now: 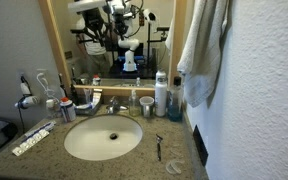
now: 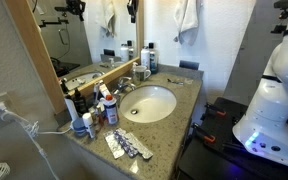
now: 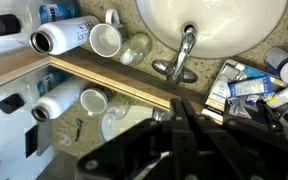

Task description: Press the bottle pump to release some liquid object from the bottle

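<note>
The small pale clear bottle (image 1: 134,99) stands behind the sink, just right of the faucet (image 1: 114,102); its thin pump (image 1: 134,86) points up. In the wrist view I look down on the bottle (image 3: 136,48) between the grey cup (image 3: 106,40) and the faucet (image 3: 184,55); the pump is hard to make out. My gripper (image 3: 182,102) has its fingers pressed together and empty. It hangs high above the counter by the mirror frame, well clear of the bottle. It shows at the top edge of an exterior view (image 2: 132,8).
A tall white-and-blue bottle (image 1: 161,94) and a dark bottle (image 1: 173,101) stand right of the cup (image 1: 147,106). Toiletries (image 3: 249,85) crowd the counter's other end. A razor (image 1: 159,148) and blister packs (image 2: 129,145) lie near the front. A towel (image 1: 204,45) hangs by the wall.
</note>
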Robot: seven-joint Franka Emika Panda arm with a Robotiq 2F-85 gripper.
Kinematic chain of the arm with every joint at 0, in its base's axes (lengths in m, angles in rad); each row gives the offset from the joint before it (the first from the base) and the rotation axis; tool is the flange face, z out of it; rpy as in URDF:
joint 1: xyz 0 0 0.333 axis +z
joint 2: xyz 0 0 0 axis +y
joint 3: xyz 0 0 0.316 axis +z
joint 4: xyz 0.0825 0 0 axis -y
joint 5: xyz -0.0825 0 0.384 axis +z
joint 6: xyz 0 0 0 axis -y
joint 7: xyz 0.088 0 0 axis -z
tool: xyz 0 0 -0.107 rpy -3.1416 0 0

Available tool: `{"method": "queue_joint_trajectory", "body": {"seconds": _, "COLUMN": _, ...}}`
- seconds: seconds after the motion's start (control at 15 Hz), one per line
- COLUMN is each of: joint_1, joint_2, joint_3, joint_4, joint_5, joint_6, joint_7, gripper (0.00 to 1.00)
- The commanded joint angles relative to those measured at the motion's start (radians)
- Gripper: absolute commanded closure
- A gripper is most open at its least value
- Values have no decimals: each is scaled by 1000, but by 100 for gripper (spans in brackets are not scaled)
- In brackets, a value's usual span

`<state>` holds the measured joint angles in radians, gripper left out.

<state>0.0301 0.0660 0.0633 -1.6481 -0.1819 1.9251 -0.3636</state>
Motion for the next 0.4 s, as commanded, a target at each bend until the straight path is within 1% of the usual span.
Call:
{"method": "queue_joint_trajectory", "body": {"seconds": 0.0, "joint_1": 27, "joint_2": -89, "joint_3": 10, "joint_4": -42, "joint_5": -38, "joint_6": -68, "joint_7": 35, "gripper": 94}}
{"method": "queue_joint_trajectory", "body": {"seconds": 0.33, "joint_1": 44, "joint_2": -118, "joint_3": 15, "joint_4": -53, "joint_5": -40, "joint_6": -103, "joint_7": 40, "gripper": 93}}
